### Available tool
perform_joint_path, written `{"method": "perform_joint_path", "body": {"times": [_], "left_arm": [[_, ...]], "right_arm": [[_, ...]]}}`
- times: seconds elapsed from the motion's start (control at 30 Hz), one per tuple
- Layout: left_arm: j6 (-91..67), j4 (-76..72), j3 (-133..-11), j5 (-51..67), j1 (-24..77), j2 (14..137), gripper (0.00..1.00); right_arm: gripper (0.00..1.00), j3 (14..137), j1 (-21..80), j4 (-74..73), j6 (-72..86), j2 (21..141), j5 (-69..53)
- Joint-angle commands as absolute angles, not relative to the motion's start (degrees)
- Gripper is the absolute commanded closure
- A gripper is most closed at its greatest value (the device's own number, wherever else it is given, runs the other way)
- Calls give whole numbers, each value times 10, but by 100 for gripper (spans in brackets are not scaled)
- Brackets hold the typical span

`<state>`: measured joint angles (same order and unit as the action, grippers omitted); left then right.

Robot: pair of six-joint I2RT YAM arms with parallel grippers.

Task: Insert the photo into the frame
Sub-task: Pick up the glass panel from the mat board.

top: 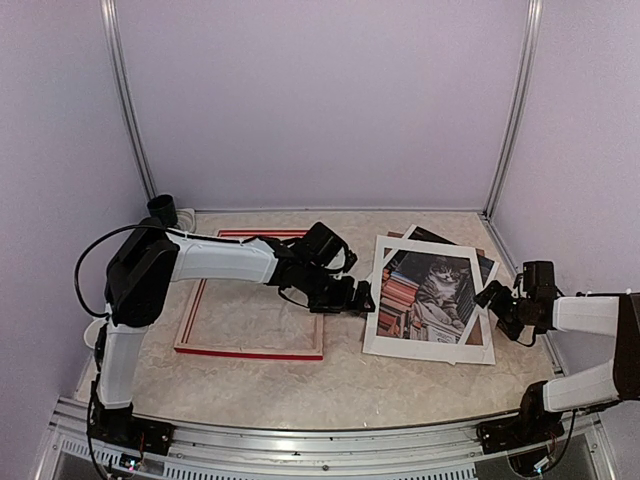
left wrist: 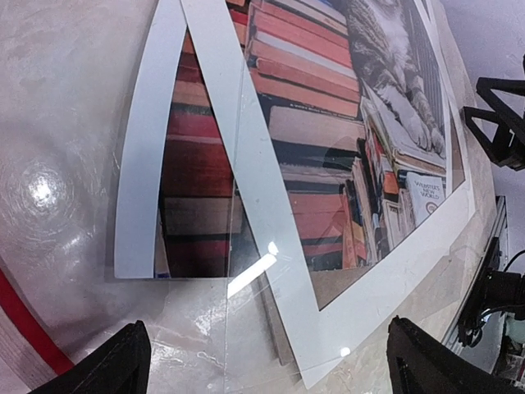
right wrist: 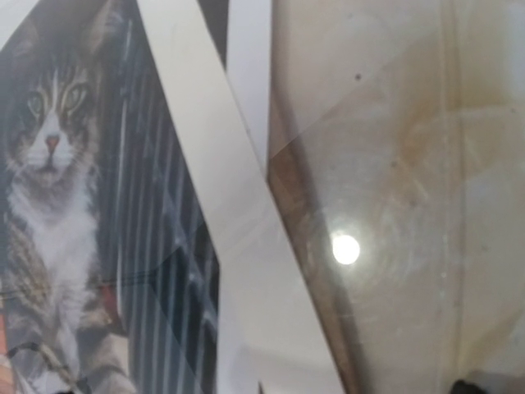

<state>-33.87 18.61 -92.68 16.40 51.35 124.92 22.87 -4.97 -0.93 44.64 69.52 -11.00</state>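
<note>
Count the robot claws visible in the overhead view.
2. The left claw is at the left edge of the white mat; the right claw is by its right edge. None seem hidden.

- You are seeing the left arm [top: 225, 258] covering the frame's [top: 250, 352] upper right corner.
- The mat [top: 425, 347] is hiding part of the photo's [top: 435, 290] edges.
- The bottom edge is cropping the left fingers [left wrist: 115, 365].

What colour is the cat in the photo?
The cat is striped grey with a white chest; right wrist view shows it best.

One photo [top: 432, 290], one frame [top: 250, 352]
</note>
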Motion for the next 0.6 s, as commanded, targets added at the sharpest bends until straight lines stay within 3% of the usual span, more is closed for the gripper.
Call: {"method": "perform_joint_path", "body": {"times": [0.0,0.57], "left_arm": [[-350,188,-909,195,513,1240,1],[-358,196,-934,255,522,1286,1]], "right_arm": [[1,228,-59,-2,442,697,-123],[1,243,-59,9,425,710,-142]]}}
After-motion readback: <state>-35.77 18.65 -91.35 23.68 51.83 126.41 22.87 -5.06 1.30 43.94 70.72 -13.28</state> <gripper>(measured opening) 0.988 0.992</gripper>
